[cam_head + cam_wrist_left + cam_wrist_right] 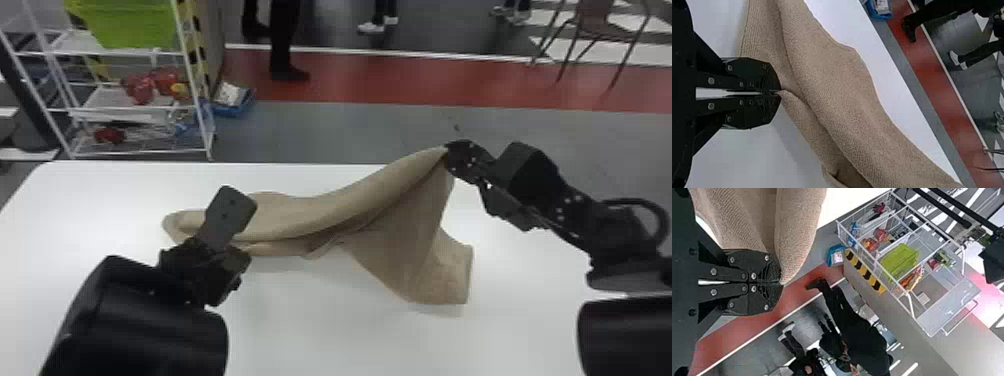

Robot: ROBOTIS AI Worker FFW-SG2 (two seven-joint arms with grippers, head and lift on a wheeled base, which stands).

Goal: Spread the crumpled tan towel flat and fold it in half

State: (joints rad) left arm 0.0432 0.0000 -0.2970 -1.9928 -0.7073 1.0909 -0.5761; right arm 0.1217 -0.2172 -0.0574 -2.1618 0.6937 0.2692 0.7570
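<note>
Spreading the tan towel (410,255), part lifted, part on the table (300,320).
Clamped toward two o'clock in the head view with the right gripper (781,283), toward nine with the left gripper (779,93). Best to draw both evenly apart, without yanking, then lower flat before folding.

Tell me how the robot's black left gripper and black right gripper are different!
The black right gripper is up high above the white table, but the black left gripper is down low, near it. The tan cloth towel rises to a peak at the right gripper, while at the left gripper it lies low, in folds. Both have their fingers shut on the towel.
</note>
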